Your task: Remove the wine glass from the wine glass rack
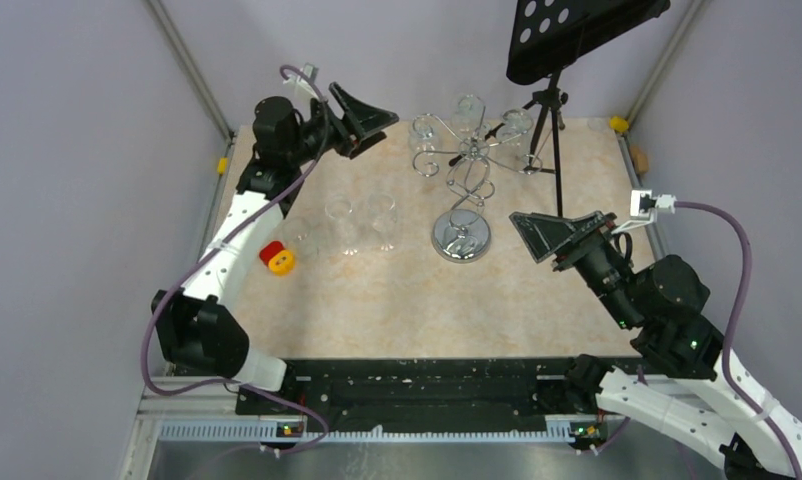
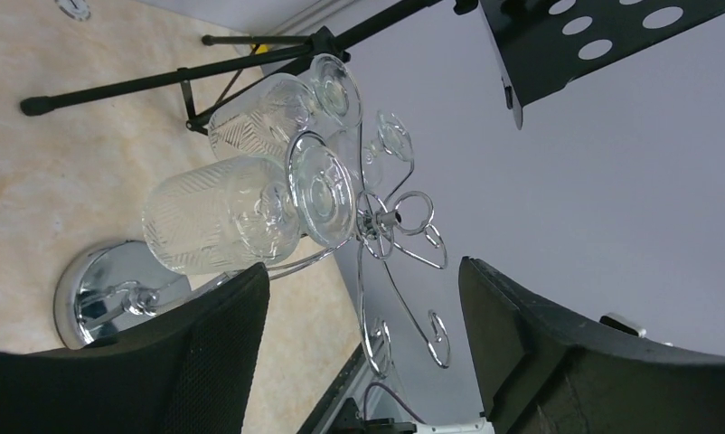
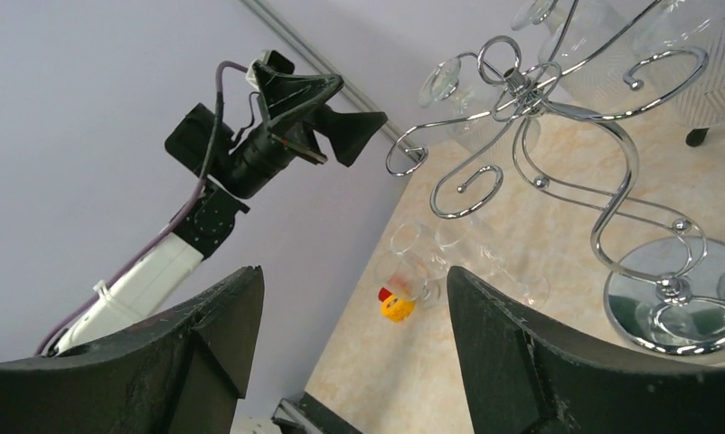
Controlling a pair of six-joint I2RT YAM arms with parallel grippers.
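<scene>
Right now I'm holding the left hand (image 1: pixel 362 115) wide open and empty at the far left of the desk (image 1: pixel 377 300). It is pointing across at the rack (image 1: pixel 469 155), whose chrome base is sitting near the centre of the desk. The glass (image 2: pixel 219 217) I'm going for is hanging bowl-down from a curled arm on the side nearest that hand. Its foot is resting on top of the wire with the stem passing between the wires. That is what is keeping it up, so I'm judging it has to slide outward along the arm rather than be pulled straight down. Two more hanging glasses (image 2: pixel 259 117) are crowding in behind it, close enough that I'm watching for a knock. The right hand (image 1: pixel 557 235) is also gaping and gripping nothing, hovering just right of the base and apart from it. I'm reading that as a spot from which it could steady the rack, which looks top-heavy to me. A few standing glasses (image 1: pixel 340 222) are sitting upright left of the base, near a yellow toy (image 1: pixel 276 258). The music stand (image 1: pixel 577 35) is looming just behind the rack, narrowing the far side. Neither hand is touching a glass, so the grasp is not yet begun.
</scene>
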